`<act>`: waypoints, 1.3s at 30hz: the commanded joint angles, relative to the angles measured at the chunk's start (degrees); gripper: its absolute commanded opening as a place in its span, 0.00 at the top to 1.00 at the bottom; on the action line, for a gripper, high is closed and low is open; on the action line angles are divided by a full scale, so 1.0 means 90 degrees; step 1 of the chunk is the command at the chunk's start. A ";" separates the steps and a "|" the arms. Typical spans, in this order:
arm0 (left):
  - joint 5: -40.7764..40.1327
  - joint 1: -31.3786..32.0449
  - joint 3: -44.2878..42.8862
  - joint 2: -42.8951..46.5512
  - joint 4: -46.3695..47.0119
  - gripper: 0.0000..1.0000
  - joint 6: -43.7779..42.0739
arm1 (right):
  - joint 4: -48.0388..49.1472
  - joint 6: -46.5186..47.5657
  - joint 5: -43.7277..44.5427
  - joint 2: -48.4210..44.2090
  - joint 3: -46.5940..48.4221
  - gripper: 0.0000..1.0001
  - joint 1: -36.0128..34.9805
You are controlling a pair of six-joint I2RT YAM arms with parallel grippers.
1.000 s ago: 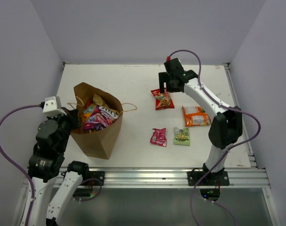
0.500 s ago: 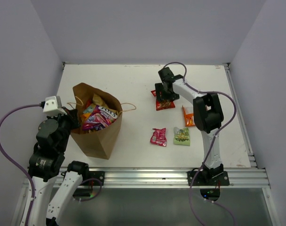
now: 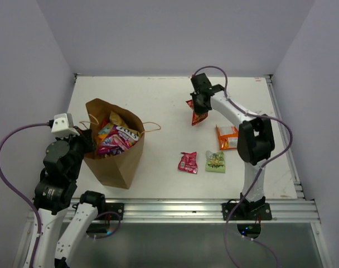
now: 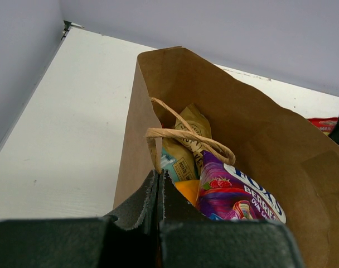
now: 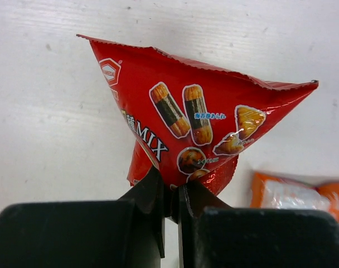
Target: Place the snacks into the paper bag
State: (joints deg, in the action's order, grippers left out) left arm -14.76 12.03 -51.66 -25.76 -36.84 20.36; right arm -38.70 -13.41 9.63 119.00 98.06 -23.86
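Note:
The brown paper bag point(image 3: 116, 162) stands upright at the left and holds several snacks, among them a purple packet point(image 4: 236, 190). My left gripper point(image 4: 158, 176) is shut on the near rim of the paper bag point(image 4: 253, 123), beside a twisted handle point(image 4: 186, 137). My right gripper point(image 5: 170, 192) is shut on the middle of a red snack packet point(image 5: 186, 128). That red packet point(image 3: 198, 115) hangs tilted just above the table at the back centre, under the right gripper point(image 3: 198, 109).
An orange packet point(image 3: 228, 137) lies right of the red one, partly behind the right arm. A pink packet point(image 3: 187, 162) and a green packet point(image 3: 216, 161) lie side by side nearer the front. The orange packet point(image 5: 292, 192) also shows in the right wrist view.
The right gripper came down onto the red packet, closed on it and has tipped it up off the table. The left arm and the bag have not moved.

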 commanded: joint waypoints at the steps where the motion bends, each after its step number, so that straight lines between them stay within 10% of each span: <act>1: 0.0058 0.0011 -0.0080 -0.0068 0.0314 1.00 -0.0085 | -0.0220 0.0347 0.0550 -0.1736 0.0372 1.00 -0.0492; 11: 0.0136 0.0011 -0.0071 0.0001 0.0314 1.00 -0.0036 | -0.2116 0.0085 -0.0247 -0.1845 0.4737 1.00 -0.2309; 31: 0.0117 0.0011 -0.0207 0.0108 0.0158 1.00 -0.0045 | -0.1940 -0.0229 -0.1224 -0.0293 0.4936 1.00 -0.4722; 33: 0.0136 0.0011 -0.0198 0.0127 0.0167 1.00 -0.0036 | -0.2086 -0.0229 -0.1188 -0.0302 0.4808 0.78 -0.4790; 35: 0.0166 0.0011 -0.0188 0.0137 0.0177 1.00 -0.0016 | -0.2194 -0.0161 -0.0848 -0.0370 0.4661 0.31 -0.4888; 39: 0.0205 0.0011 -0.0139 0.0157 0.0207 1.00 -0.0006 | -0.2292 0.0015 0.0081 -0.0936 0.4671 0.18 -0.4927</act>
State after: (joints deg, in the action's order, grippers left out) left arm -14.13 12.03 -51.66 -25.02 -37.01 20.40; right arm -57.98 -14.66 4.32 118.08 139.20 -67.46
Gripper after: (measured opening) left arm 0.008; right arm 0.786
